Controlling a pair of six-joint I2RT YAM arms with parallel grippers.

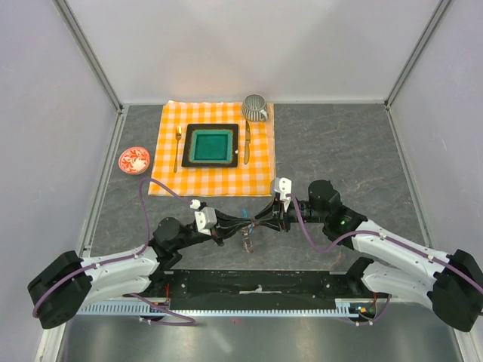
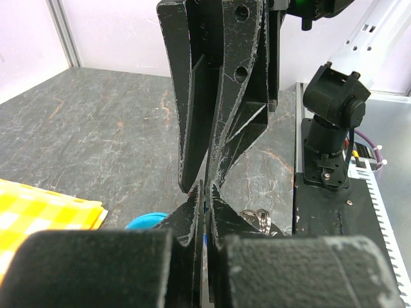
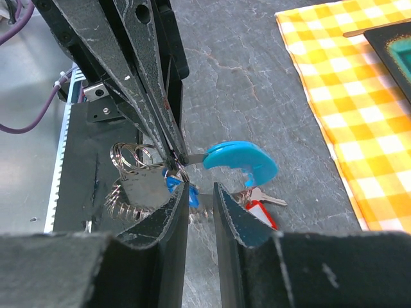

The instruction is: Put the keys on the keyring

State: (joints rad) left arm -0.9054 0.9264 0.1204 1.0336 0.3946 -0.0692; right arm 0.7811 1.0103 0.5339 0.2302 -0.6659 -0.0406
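My left gripper (image 1: 240, 224) is shut, pinching the thin metal shank of the key with the curved bright-blue tag (image 3: 239, 160). The bunch hangs well above the table (image 1: 247, 241). Under it I see split rings (image 3: 131, 156), a flat metal plate (image 3: 144, 186) and the silvery coiled keyring (image 3: 125, 206). A small key (image 3: 270, 199) with a red tag (image 3: 260, 213) lies beside the blue tag. My right gripper (image 3: 200, 192) faces the left one from the other side. Its jaws stand a narrow gap apart just in front of the bunch, with nothing between them. From the left wrist, the blue tag (image 2: 144, 221) and the rings (image 2: 257, 218) peek out beside the shut left gripper (image 2: 207, 192).
An orange checked cloth (image 1: 256, 172) lies behind the grippers, carrying a green square plate (image 1: 210, 145), a gold fork (image 1: 177, 148) and a knife (image 1: 246, 143). A grey ribbed cup (image 1: 255, 107) stands at its back corner. A small red dish (image 1: 134, 160) sits to the left. The black base rail (image 1: 256, 283) runs along the near edge.
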